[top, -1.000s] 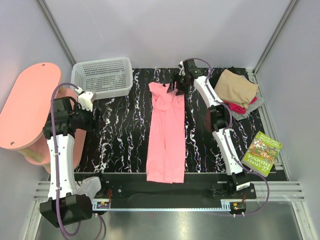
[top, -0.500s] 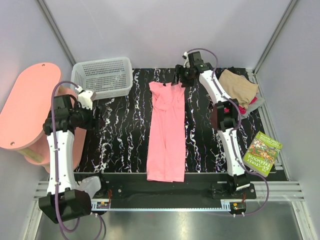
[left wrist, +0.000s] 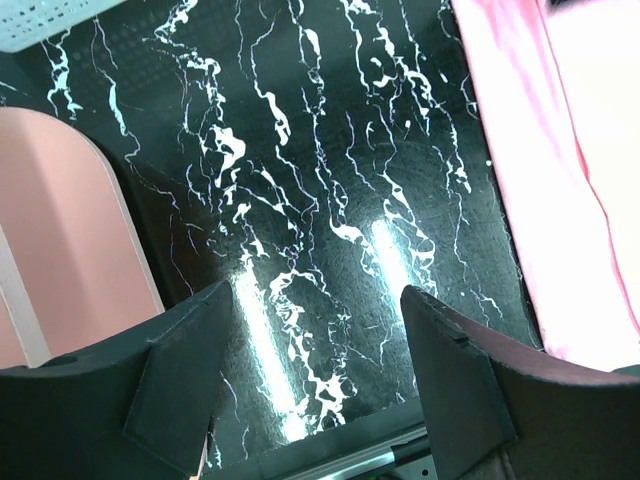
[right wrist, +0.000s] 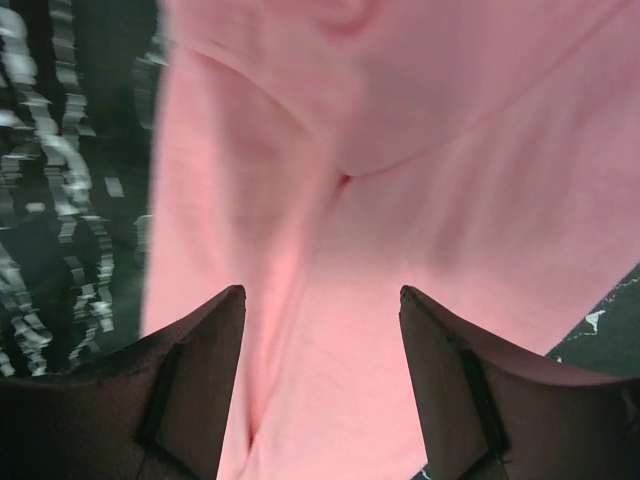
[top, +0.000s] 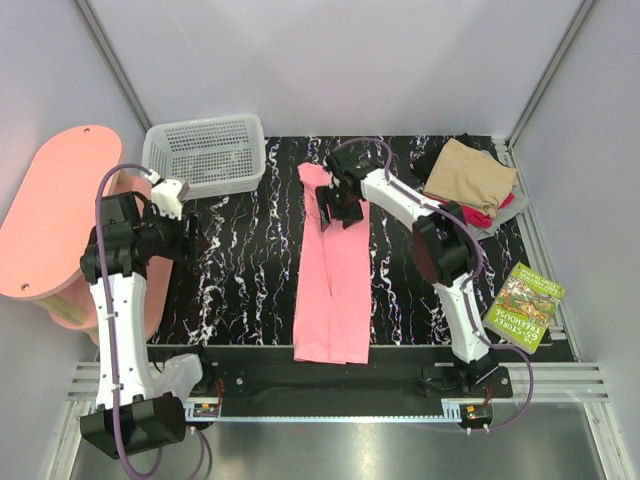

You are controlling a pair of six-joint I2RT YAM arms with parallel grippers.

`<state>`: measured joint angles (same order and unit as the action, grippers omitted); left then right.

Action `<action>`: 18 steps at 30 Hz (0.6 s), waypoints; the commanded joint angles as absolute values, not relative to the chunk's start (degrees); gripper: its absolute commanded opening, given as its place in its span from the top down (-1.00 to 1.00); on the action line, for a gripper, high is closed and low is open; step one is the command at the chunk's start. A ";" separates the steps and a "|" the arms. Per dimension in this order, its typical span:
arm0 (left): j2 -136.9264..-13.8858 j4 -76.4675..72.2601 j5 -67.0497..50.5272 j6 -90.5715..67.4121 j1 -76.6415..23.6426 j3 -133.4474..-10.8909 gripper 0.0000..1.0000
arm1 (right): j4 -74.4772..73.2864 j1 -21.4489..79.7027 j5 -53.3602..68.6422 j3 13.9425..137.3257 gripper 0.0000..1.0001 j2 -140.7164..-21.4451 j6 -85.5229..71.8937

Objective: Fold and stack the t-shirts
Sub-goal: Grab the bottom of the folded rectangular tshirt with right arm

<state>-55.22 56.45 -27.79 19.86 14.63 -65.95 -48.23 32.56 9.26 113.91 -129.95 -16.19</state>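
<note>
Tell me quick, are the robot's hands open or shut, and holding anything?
Left gripper: open, holding nothing, over the table.
Right gripper: open, holding nothing, just above the pink shirt.

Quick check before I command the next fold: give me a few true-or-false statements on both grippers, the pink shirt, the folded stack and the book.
1. The right gripper is over the pink shirt with its fingers apart. True.
2. The left gripper is clamped on the pink shirt's hem. False: it is open over bare table, left of the shirt.
3. A tan shirt tops the stack at the far right corner. True.
4. The green book lies inside the white basket. False: it lies at the table's right edge; the basket is at the far left.
</note>
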 commanded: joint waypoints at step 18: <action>-56.51 55.81 -30.58 19.86 14.50 -68.56 -0.49 | -54.66 30.41 2.81 132.09 -0.44 -149.84 -15.29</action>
<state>-55.68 57.04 -28.56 19.90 14.63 -67.00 -54.68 32.29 3.70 126.52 -142.19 -16.47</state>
